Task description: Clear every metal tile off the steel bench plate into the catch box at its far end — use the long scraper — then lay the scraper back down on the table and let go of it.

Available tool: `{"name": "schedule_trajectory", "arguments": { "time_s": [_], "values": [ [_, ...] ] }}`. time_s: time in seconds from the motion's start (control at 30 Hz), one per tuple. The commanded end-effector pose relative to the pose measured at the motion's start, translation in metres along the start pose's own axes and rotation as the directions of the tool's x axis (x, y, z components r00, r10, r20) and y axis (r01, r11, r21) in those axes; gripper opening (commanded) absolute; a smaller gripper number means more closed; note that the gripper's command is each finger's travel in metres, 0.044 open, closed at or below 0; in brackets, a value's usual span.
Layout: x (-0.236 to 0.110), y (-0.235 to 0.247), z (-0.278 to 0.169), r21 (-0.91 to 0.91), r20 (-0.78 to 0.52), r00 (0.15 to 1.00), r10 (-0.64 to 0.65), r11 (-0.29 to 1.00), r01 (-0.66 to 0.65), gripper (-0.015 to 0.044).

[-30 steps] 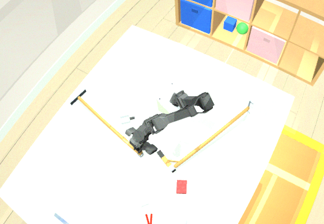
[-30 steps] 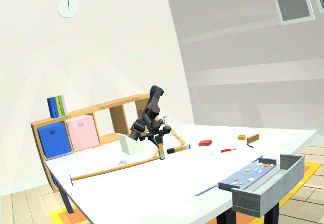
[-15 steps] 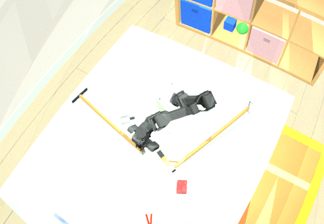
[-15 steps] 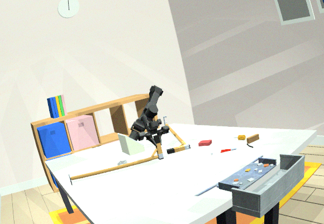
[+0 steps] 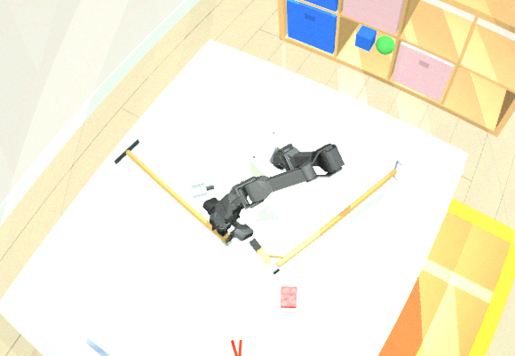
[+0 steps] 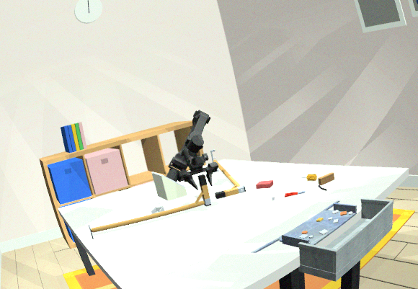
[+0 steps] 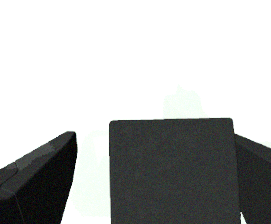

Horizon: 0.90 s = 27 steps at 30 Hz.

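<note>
The long scraper (image 5: 169, 188) (image 6: 144, 219) lies flat on the white table, with its dark blade (image 5: 126, 151) at the far end of its yellow handle. My gripper (image 5: 228, 235) (image 6: 202, 180) (image 7: 152, 183) is open and hangs low over the handle's near end. In the wrist view a dark block shows between the spread fingers, with a gap on its left side. The steel bench plate (image 6: 288, 239) carries several small metal tiles (image 6: 319, 219). The grey catch box (image 6: 376, 209) stands at the plate's far end.
A second long pole (image 5: 337, 217) (image 6: 227, 173) and a short dark-headed tool (image 5: 259, 249) (image 6: 230, 192) lie near the gripper. A red block (image 5: 289, 296) (image 6: 264, 184), a red-handled hand tool, a wooden block (image 6: 326, 179) and a pale wedge (image 6: 167, 187) also lie on the table.
</note>
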<state>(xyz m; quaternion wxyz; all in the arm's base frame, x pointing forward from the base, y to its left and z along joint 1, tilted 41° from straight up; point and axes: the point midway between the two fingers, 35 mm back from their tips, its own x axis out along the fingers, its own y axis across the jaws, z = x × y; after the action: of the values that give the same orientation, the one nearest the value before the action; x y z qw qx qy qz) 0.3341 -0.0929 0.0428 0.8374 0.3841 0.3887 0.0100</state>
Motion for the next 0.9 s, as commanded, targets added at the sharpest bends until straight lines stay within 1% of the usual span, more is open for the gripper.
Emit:
{"name": "schedule_trajectory", "arguments": {
  "time_s": [0.0,0.03,0.53,0.7,0.87],
  "values": [
    [-0.006,0.0,0.008,-0.009,0.006,1.0,0.002,1.0,-0.002,0.042],
    [-0.009,0.0,0.011,-0.01,0.007,1.0,0.002,1.0,-0.002,0.044],
    [-0.056,0.001,0.049,-0.022,0.022,1.0,0.008,1.0,-0.008,0.044],
    [-0.059,0.001,0.051,-0.023,0.022,1.0,0.009,1.0,-0.008,0.044],
    [-0.059,-0.008,0.054,-0.075,0.007,1.0,-0.012,0.997,0.012,0.0309]
  ]
}}
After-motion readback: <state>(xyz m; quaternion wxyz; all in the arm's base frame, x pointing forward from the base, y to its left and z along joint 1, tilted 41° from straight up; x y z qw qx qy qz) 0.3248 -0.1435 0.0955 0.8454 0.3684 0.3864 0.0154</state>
